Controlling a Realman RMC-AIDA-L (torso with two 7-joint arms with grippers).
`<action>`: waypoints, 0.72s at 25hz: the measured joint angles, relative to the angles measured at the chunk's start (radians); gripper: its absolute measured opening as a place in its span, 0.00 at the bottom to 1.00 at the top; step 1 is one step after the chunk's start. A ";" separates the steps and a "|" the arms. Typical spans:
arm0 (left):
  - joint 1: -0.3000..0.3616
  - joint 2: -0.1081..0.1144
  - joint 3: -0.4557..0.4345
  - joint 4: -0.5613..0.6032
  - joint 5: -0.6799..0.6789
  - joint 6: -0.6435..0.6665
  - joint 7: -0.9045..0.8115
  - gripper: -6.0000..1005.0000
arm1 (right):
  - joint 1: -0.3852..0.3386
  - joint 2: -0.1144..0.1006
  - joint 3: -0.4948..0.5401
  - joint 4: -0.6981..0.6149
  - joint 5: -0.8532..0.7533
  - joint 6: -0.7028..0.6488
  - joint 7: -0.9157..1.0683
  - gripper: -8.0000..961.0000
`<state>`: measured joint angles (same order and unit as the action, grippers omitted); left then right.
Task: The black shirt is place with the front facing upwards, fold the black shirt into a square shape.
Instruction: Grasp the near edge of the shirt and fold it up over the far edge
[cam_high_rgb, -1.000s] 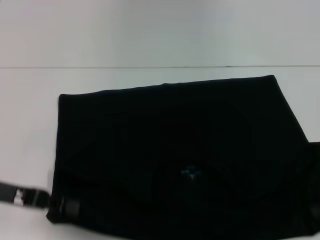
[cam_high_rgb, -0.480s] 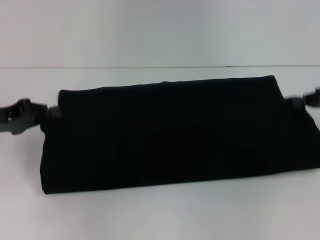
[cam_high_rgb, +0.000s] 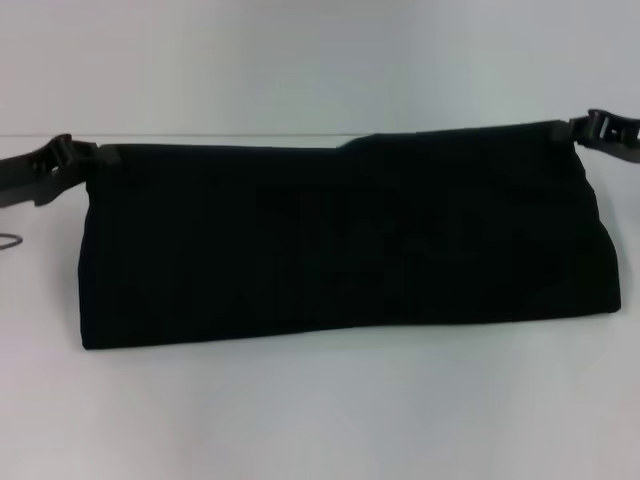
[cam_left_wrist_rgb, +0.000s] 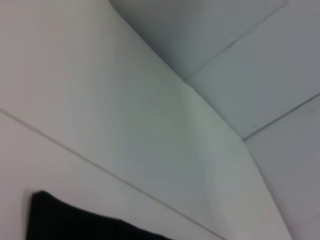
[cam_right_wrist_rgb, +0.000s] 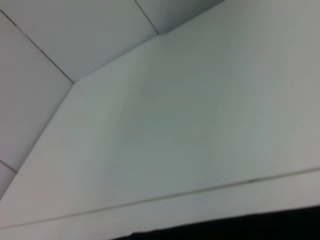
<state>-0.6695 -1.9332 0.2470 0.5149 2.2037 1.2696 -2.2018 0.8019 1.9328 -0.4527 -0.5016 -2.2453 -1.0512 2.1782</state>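
- Two tools hold the black shirt (cam_high_rgb: 340, 245) at its far corners: the left tool (cam_high_rgb: 82, 158) is closed on the far left corner and the right tool (cam_high_rgb: 572, 130) is closed on the far right corner.
- The shirt lies across the middle of the table (cam_high_rgb: 320, 410) as a long, low black band, wide from left to right and short from near to far. Its far edge reaches close to a seam in the table top.
- I judge that one fold is almost made: the near part of the cloth is brought over to the far side, and no print or label is visible.
- The tools have not let go yet, and the far edge looks a little uneven near the middle.
- What is left, as I judge it: to release the corners, then to fold the long band from its ends to get a square.
- Nothing on the table blocks the work. A thin dark loop, perhaps a cable (cam_high_rgb: 10, 240), shows at the left edge, apart from the cloth.
- Both wrist views show mostly the pale table top and only a strip of black cloth.
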 joint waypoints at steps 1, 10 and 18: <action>-0.007 -0.003 0.000 0.000 -0.001 -0.023 0.007 0.04 | 0.005 0.004 0.000 0.000 0.002 0.015 -0.003 0.02; -0.063 -0.093 0.004 -0.002 -0.042 -0.306 0.175 0.04 | 0.029 0.109 -0.003 0.012 0.088 0.307 -0.114 0.02; -0.124 -0.171 0.008 -0.003 -0.063 -0.516 0.270 0.05 | 0.083 0.157 -0.029 0.104 0.115 0.531 -0.260 0.02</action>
<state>-0.7935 -2.1043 0.2552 0.5118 2.1403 0.7539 -1.9314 0.8852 2.0898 -0.4815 -0.3973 -2.1299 -0.5201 1.9185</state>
